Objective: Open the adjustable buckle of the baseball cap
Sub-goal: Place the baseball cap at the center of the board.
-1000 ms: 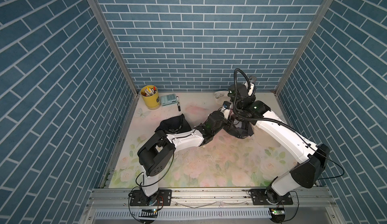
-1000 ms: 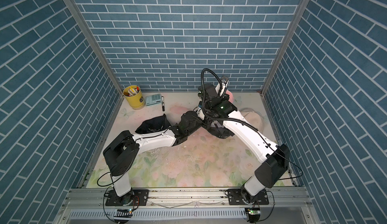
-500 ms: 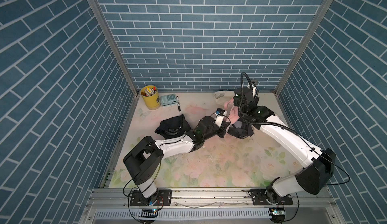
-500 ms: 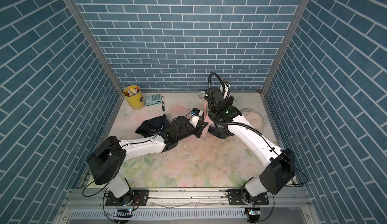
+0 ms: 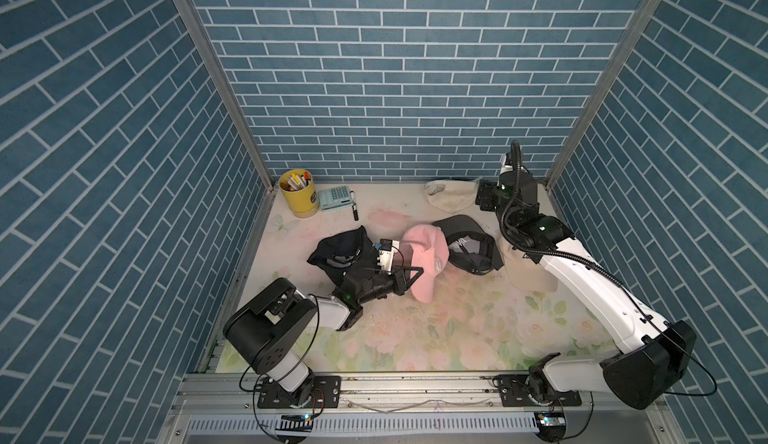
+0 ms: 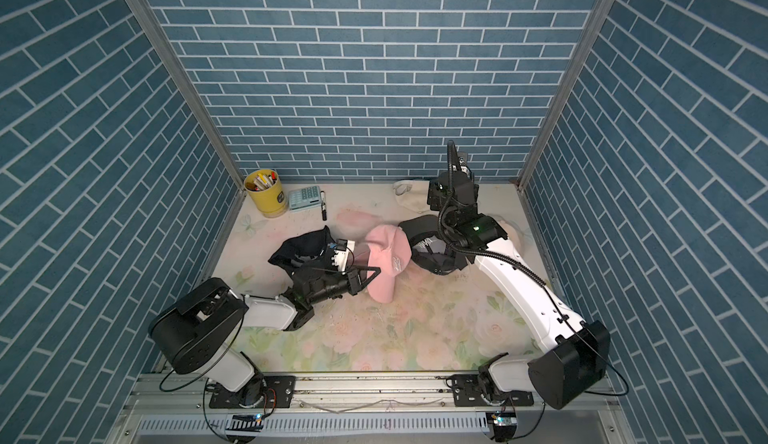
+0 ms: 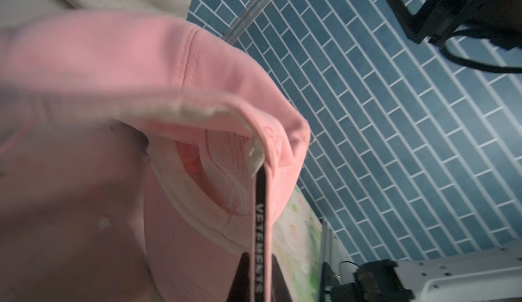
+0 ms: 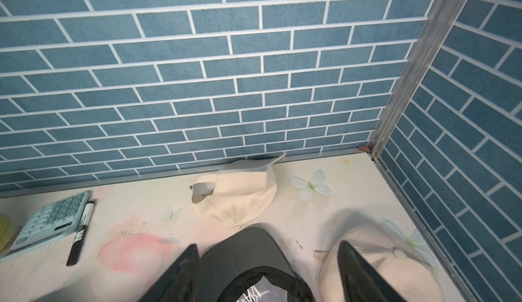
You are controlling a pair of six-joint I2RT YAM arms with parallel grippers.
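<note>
Your only container is the yellow cup, which stands upright in the back left corner of the table. It holds a bundle of pens (too small and too crowded for you to count). Just beside the cup lie one calculator and one marker, the marker alongside the calculator.

You have five caps in all: one pink, two black and two beige. The pink cap is near mid-table, between the crumpled black cap and the lettered black cap. Your left gripper is clamped on its strap, a black band with white letters pinched flat between the fingers. You cannot make out the buckle itself.

The back beige cap lies close to the rear wall. The side beige cap lies by the right wall, partly under the right arm. Your right gripper hangs over the lettered black cap with its jaws spread wide and nothing between them.
</note>
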